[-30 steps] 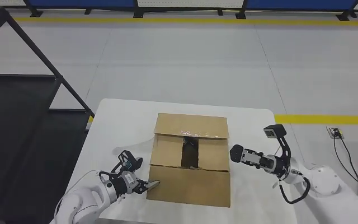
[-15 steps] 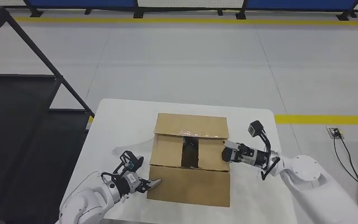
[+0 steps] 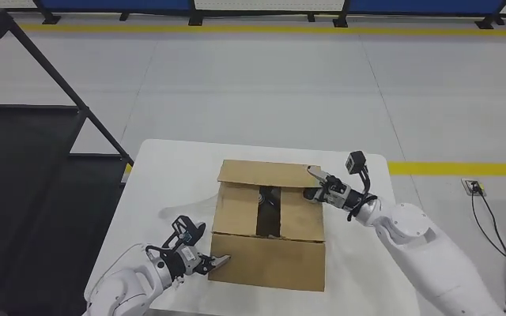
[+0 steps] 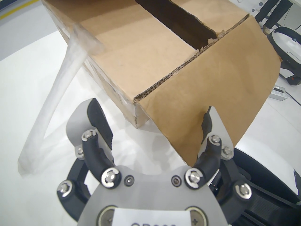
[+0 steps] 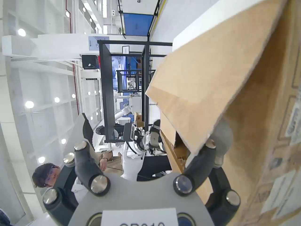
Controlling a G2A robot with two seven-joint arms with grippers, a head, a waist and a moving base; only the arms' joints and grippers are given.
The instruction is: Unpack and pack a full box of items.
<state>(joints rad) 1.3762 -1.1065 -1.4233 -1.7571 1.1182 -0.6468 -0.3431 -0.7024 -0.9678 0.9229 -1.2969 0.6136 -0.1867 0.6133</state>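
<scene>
Cardboard box (image 3: pixel 237 213) on worktop (image 3: pixel 166 182); left claw (image 4: pixel 151 108) apart at near flap (image 4: pixel 211 83); right claw (image 5: pixel 151 123) apart beneath far flap (image 5: pixel 211 71); unclamped, flap could slip, drop shut.

Overhead camera above table (image 3: pixel 170 182), wrist cameras close on shared box (image 3: pixel 237 221)

This looks like a robotics lab or test hall in an industrial building. It has a wide pale floor (image 3: pixel 261 87) marked with yellow lines (image 3: pixel 237 29), blue barrier panels (image 3: pixel 111 5) along the far edge, and a black metal frame (image 3: pixel 71 103) standing beside the white table (image 3: pixel 174 182). A power cable (image 3: pixel 482 212) runs across the floor from a socket (image 3: pixel 473 186). The right wrist view takes in a high white interior with rows of round ceiling lamps (image 5: pixel 21 32) and more black frames (image 5: pixel 105 90) farther off.
</scene>
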